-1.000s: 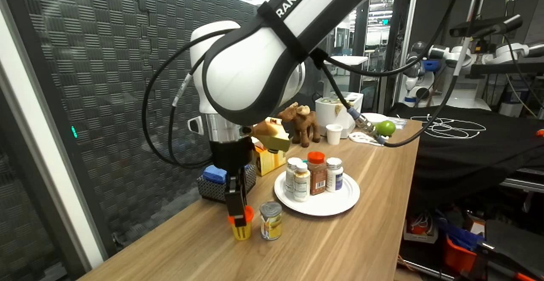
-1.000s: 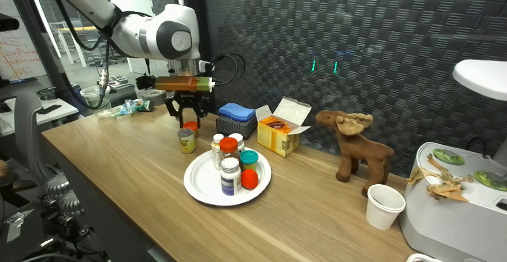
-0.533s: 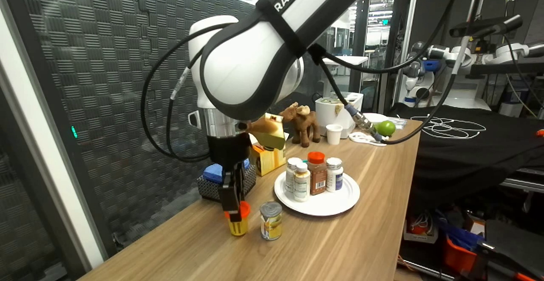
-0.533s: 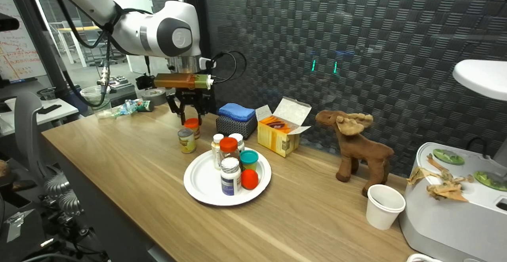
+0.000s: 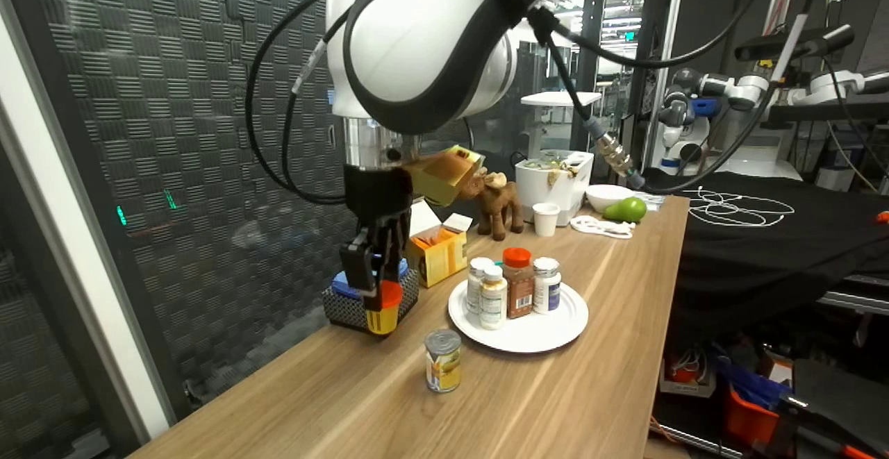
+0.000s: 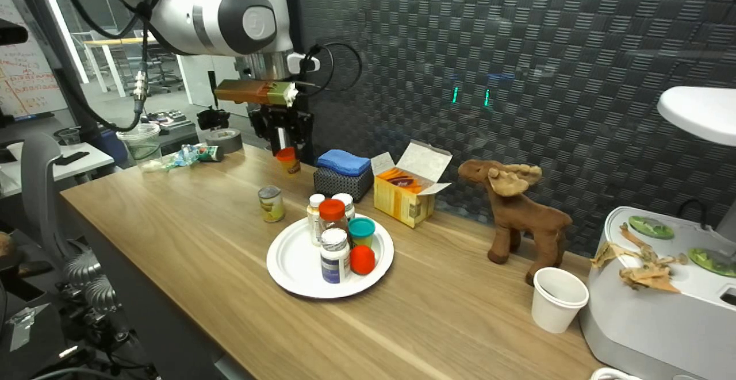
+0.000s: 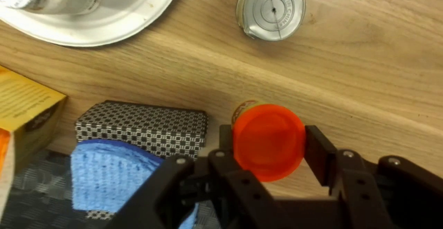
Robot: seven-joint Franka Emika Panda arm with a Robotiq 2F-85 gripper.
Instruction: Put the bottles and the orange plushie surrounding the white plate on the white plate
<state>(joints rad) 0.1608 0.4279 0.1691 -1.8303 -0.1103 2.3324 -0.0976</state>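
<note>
Over at left in an exterior view, gripping with the black two-fingered claw (image 7: 269, 140) a small yellow tub (image 5: 386, 314) by its orange lid (image 5: 391, 295), seemingly clear of the wooden tabletop (image 5: 528, 403)! Further right, past a metal-topped, yellow-labelled tin can (image 5: 443, 362), on to the round white plate (image 5: 531, 338), well apart. Likely calls for a sideways swing right, onto the bare near side.

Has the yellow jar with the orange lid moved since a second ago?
Yes. In an exterior view, the orange-lidded jar has shifted up the picture, away from the tin can, which stayed put.
</note>
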